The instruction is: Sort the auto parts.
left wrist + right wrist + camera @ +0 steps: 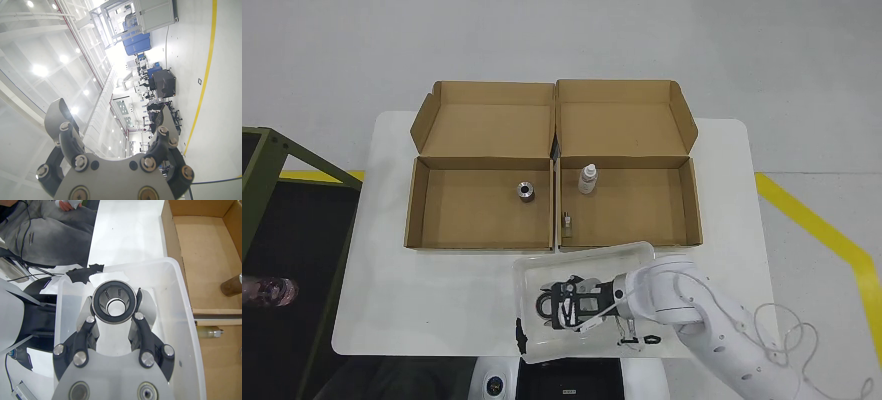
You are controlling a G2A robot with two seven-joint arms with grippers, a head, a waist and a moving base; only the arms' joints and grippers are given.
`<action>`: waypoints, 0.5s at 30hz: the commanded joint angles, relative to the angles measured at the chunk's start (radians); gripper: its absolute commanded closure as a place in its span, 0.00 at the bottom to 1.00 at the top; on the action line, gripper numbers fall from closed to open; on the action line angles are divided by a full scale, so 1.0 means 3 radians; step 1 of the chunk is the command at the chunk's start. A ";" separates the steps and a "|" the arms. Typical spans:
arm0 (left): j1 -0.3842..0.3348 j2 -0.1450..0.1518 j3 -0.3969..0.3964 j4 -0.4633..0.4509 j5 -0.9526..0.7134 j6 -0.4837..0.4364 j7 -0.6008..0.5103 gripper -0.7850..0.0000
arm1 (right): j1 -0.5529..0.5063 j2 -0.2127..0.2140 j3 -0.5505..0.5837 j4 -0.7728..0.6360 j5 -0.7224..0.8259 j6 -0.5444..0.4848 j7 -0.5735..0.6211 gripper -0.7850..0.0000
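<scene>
My right gripper [114, 300] is down inside the clear plastic bin [179, 279] and is shut on a cylindrical metal bearing [113, 284] with a black rim, one finger on each side. From above, that gripper [556, 305] is in the bin [532, 270] at the table's front edge. The left cardboard box [422, 200] holds a metal cylinder [523, 190]. A white bottle [588, 178] and a small part [567, 217] lie in the right cardboard box [692, 200]. My left gripper [109, 109] points out across the room, open, nothing between its fingers.
Both boxes have their lids folded back away from me. The bin sits just in front of them, its far corner close to the box wall [170, 237]. Torn black tape [83, 274] sticks to the bin's rim. Bare white table [382, 290] lies left of the bin.
</scene>
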 commanded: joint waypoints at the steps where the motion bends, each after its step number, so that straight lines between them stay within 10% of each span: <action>1: 0.0000 0.0000 0.0000 0.0000 0.0000 0.0000 0.0000 0.00 | -0.0021 0.0010 0.0028 -0.0016 0.0057 0.0015 -0.0041 1.00; 15: 0.0000 0.0000 0.0000 0.0000 0.0000 0.0000 0.0000 0.00 | 0.0091 0.0026 0.0145 0.0087 0.0429 0.0144 -0.0313 1.00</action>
